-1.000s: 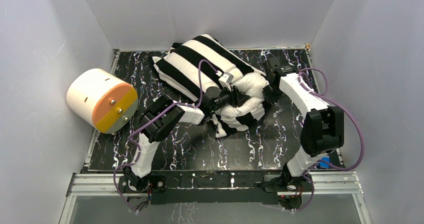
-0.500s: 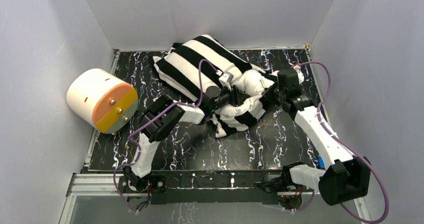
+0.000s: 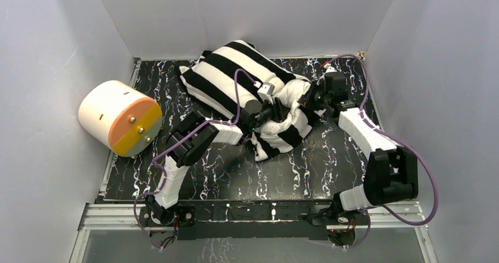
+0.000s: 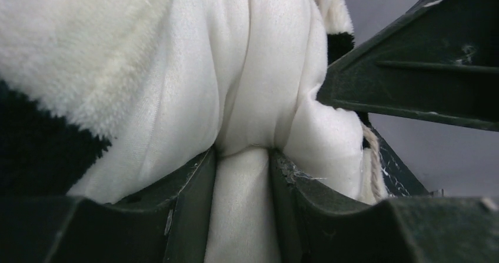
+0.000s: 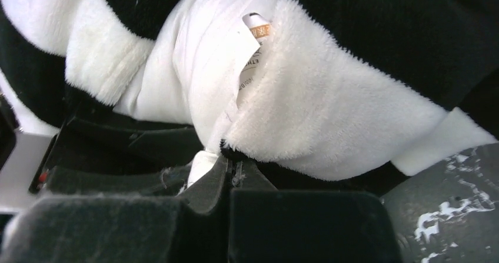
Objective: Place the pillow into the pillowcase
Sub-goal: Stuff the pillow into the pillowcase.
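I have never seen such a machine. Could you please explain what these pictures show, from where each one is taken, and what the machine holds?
These are two robot arms bolted to the near edge of a black marbled table. One picture looks down from above. The other two come from small cameras on the wrists, very close to the cloth. On the table lies a white pillow, partly inside a black-and-white striped pillowcase. A cream cylinder sits at the left edge. The left hand pinches a fold of the pillow. The right hand is shut, apparently on the pillowcase's open edge.
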